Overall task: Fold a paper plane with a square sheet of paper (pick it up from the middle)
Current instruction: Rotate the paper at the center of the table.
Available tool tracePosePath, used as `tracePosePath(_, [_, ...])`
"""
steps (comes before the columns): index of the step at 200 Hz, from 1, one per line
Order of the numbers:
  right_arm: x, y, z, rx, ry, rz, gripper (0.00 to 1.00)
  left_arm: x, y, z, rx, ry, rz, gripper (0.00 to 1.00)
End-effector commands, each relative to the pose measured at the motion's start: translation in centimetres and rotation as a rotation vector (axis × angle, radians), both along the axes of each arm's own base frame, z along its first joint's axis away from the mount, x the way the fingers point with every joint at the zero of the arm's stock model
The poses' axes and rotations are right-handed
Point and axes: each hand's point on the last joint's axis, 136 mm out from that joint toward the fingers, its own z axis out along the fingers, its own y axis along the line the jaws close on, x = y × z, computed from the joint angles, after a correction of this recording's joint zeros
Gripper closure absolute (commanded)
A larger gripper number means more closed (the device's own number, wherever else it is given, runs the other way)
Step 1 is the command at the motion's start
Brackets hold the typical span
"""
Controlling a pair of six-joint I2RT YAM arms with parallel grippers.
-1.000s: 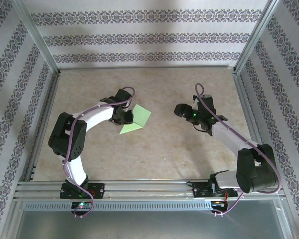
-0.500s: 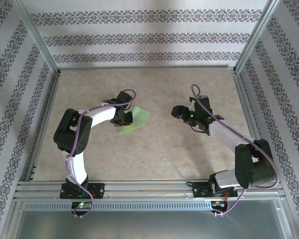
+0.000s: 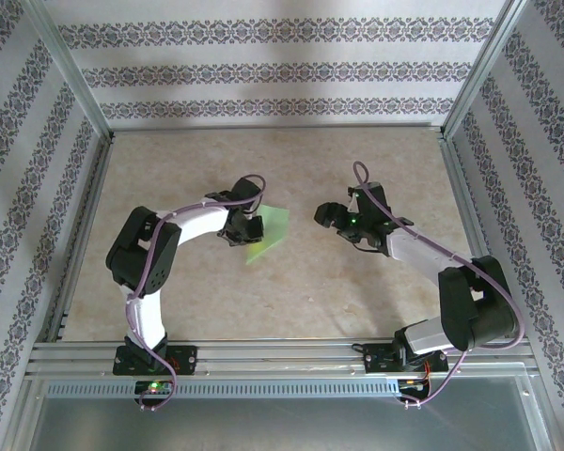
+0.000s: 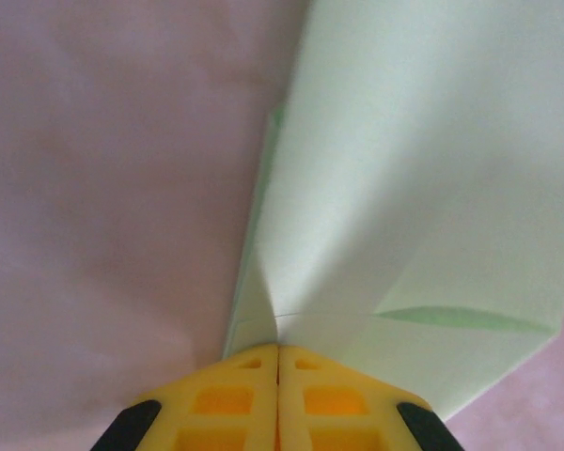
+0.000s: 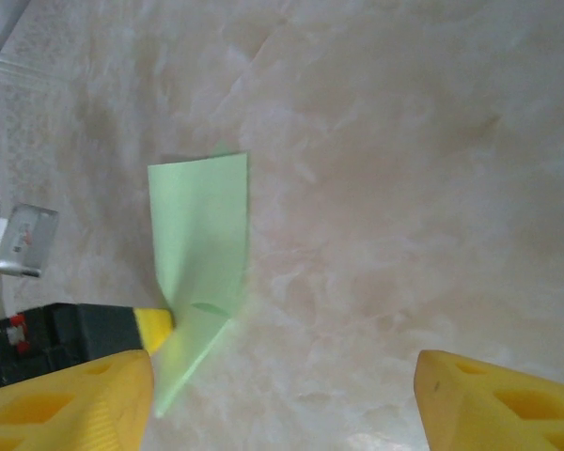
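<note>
Overhead first: find the left gripper (image 3: 243,228) left of centre on the table (image 3: 291,301), pinched tight on the near-left edge of the square sheet of paper (image 3: 271,230). Light green, folded over on itself, fanning out to the right of the fingers and sitting at a tilt. Cannot tell from here whether its low corner touches the surface. Facing it from the right and well apart from it, find the right gripper (image 3: 324,214), jaws spread wide, nothing between them. Round three sides of the table, patterned walls on a metal frame (image 3: 85,193).

Next, the left wrist view. Yellow fingertips of the left gripper (image 4: 278,349) pressed flat together, no gap, with the paper (image 4: 404,188) caught in the seam. Rises away from the tips in broad pale green panels, with one darker green fold line low on the right. Behind it, blurred table (image 4: 94,188).

Lastly, the right wrist view. Right gripper (image 5: 284,366) wide open, one yellow finger (image 5: 66,399) in each lower corner, holding nothing, bare marbled table (image 5: 404,188) between. Beyond, to the left, the green sheet (image 5: 202,225) standing up as a tall strip, nipped near its lower end by the yellow tip of the left gripper (image 5: 155,329).
</note>
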Motion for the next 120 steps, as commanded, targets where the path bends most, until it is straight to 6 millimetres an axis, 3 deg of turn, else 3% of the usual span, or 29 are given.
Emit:
tracePosePath(1, [-1.1, 1.3, -0.8, 0.069, 0.089, -0.049, 0.28, -1.6, -1.7, -0.5, -0.031, 0.052, 0.044, 0.93])
tracePosePath(43, [-2.6, 4.2, -2.9, 0.081, 0.202, -0.104, 0.38, -2.2, -1.4, -0.7, -0.014, 0.042, 0.082, 0.94])
tracePosePath(76, [-2.0, 6.4, -4.9, 0.073, 0.274, -0.061, 0.53, -2.2, -1.1, -0.9, 0.004, 0.041, 0.076, 0.94])
tracePosePath(120, [-1.0, 8.3, -6.2, 0.069, 0.302, -0.021, 0.63, -2.3, -1.0, -1.1, 0.010, 0.041, 0.066, 0.94])
